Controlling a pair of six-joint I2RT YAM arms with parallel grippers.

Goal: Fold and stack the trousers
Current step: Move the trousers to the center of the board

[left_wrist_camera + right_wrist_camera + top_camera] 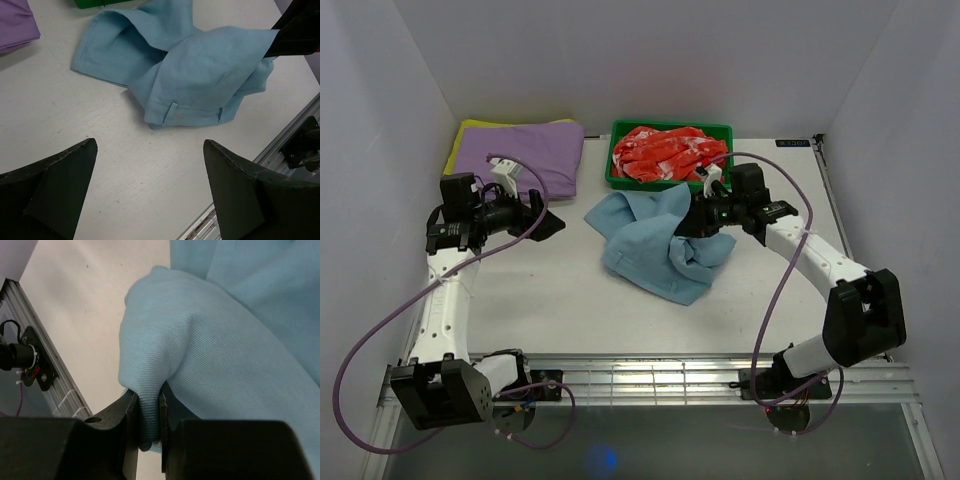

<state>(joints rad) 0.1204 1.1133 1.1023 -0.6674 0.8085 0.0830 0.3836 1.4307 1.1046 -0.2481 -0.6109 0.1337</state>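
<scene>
1. Top view: the trousers (655, 250) are lying crumpled mid-tabletop (550, 300), just in front of the green tray (670, 125); the right fingers (705, 224) are gripping their right side.
2. Left wrist: the left fingers (55, 175) are hovering spread wide, clear of the cloth.
3. Right wrist: the right fingers are pinching a blue fold between them.

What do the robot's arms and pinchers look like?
The left arm and the right arm are white tubes with chunky black joints. Each has a thin purple cable running along it. Each arm ends in a black gripper with two flat, wedge-shaped fingers: the left gripper and the right gripper. No writing on them is readable.
</scene>
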